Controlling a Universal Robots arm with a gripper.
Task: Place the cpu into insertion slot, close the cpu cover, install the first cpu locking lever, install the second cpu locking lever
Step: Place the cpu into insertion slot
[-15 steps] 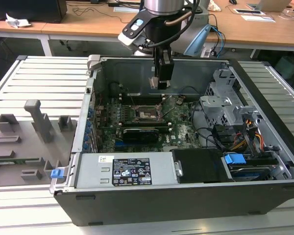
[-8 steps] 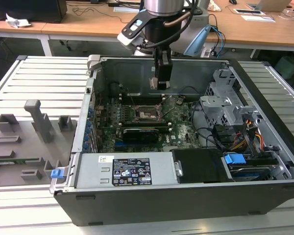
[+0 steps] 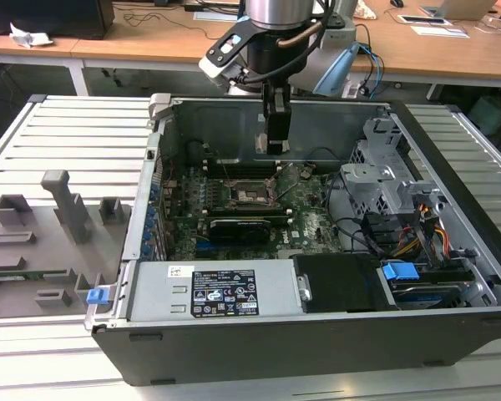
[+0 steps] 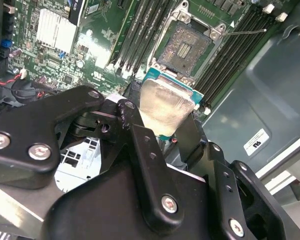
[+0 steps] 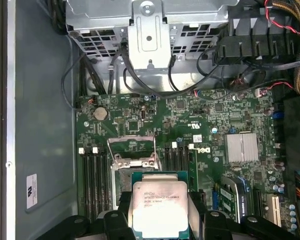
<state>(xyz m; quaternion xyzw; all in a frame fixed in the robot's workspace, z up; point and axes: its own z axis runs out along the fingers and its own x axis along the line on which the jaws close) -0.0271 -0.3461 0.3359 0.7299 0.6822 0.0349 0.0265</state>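
The claw (image 3: pixel 275 140) hangs inside the open computer case (image 3: pixel 234 355), above the green board (image 3: pixel 313 221). It holds the cpu (image 4: pixel 167 105) by two opposite edges between its black fingers (image 4: pixel 135 130). In both wrist views the silver top of the chip faces the camera, and the chip is in the air, not touching the board.

The insertion slot (image 4: pixel 186 47) lies just beyond it with its dark centre uncovered. The cpu cover (image 5: pixel 135 162) is swung up off the slot, and a thin metal lever (image 4: pixel 245 32) sticks out to one side. Long black memory slots (image 4: pixel 135 35) run close along both sides of the slot.

In the exterior view a long black card (image 3: pixel 242 227) stands on the board just in front of the slot. A grey drive cage (image 3: pixel 384 163) with cables is at the exterior view's right, and the power box (image 3: pixel 209 292) lies along the near wall. The case rests on a ribbed tabletop (image 3: pixel 75 125), beside a grey tray (image 3: pixel 33 251) of holders.
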